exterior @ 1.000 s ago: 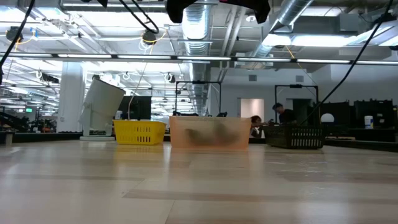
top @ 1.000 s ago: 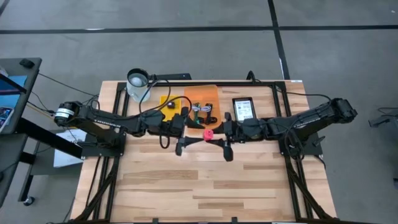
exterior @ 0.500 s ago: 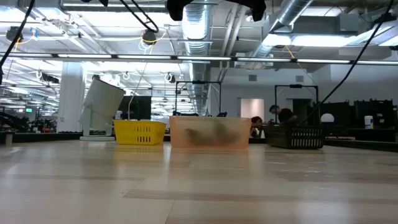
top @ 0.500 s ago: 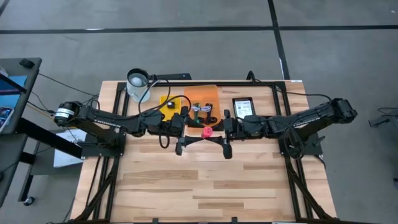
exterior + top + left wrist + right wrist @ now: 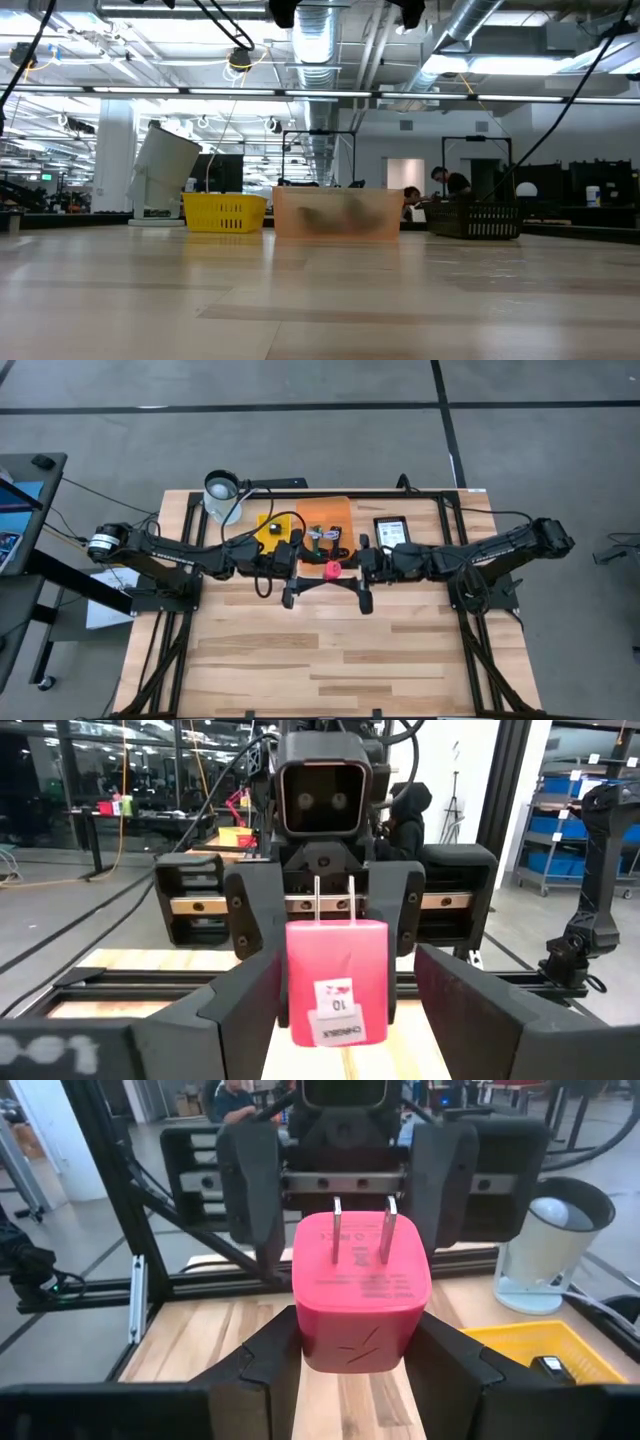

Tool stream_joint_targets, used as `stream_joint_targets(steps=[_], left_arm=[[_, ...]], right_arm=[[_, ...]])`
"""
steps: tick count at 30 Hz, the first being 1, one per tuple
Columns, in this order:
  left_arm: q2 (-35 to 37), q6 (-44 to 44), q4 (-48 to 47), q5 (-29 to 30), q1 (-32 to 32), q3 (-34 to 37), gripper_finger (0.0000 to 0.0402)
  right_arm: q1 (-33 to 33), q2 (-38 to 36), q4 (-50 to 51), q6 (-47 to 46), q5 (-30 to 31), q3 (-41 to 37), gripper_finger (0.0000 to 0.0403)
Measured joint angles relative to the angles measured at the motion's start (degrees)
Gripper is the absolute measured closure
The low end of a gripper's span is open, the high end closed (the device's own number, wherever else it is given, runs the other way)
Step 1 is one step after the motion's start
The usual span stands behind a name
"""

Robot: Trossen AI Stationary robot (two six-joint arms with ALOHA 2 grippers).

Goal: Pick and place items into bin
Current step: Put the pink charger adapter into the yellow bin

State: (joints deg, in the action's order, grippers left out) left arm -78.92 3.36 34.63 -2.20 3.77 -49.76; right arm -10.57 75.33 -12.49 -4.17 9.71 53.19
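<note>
Pink charger (image 5: 361, 1303): a small red-pink plug block with two metal prongs, held in the air between the two arms, just short of the bins at the counter's far side; in the high view (image 5: 332, 569) it sits where the two grippers meet
Right gripper (image 5: 360, 1335): its dark fingers press both sides of the pink charger, so it has a firm hold on it
Left gripper (image 5: 340, 1010): fingers spread wide on either side of the charger, with a gap showing on each side; it grips nothing, though it is right up against the piece
Orange bin (image 5: 325, 525): translucent, already holding a few dark and green items (image 5: 322, 538)
Yellow basket (image 5: 272, 530): beside the orange bin, with a small dark thing inside
Black basket (image 5: 391, 535): on the other side of the orange bin, with a white printed card in it
Counter (image 5: 330, 650): bare wood on the near side; no loose items show there
Progress: judging by this, the task is well along, since most items lie in containers; the charger is the one piece not yet placed
Left to do: carry the charger over a bin and let it go
</note>
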Motion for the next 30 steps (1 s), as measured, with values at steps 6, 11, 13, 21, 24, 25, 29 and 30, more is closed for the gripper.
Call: stream_joint_targets(steps=[6,11,13,21,24,25,29,30], left_arm=[[-3.10,0.79,3.97,-0.11,0.00,-0.84,0.0181],[-6.61,1.53,3.68,-1.55,0.00,-3.99,0.0181],[-7.75,1.53,3.74,-2.06,0.00,-5.11,0.0181],[-8.45,-0.94,1.51,-2.43,0.02,-6.99,0.0181],[-8.45,-1.20,1.26,-2.51,0.04,-7.09,0.0182],[-8.45,-1.49,0.61,-2.48,0.04,-7.10,0.0182],[-8.43,-1.66,-0.44,-2.05,0.04,-7.15,0.0182],[-8.43,-1.52,-0.40,-2.05,0.04,-7.15,0.0182]], right_arm=[[0.26,0.01,-0.08,0.16,-0.65,0.00,0.0262],[0.13,0.06,0.54,0.12,-0.88,0.00,0.0262],[0.13,0.07,0.65,0.15,-0.87,-0.02,0.0262],[-0.05,0.07,1.84,0.14,-0.82,0.00,0.0262],[-0.05,0.07,1.82,0.14,-0.80,0.00,0.0262],[-0.05,0.07,1.96,0.14,-0.80,0.00,0.0262],[-0.05,0.07,2.37,0.12,-0.78,-0.02,0.0262],[-0.05,0.07,2.36,0.12,-0.78,-0.02,0.0262]])
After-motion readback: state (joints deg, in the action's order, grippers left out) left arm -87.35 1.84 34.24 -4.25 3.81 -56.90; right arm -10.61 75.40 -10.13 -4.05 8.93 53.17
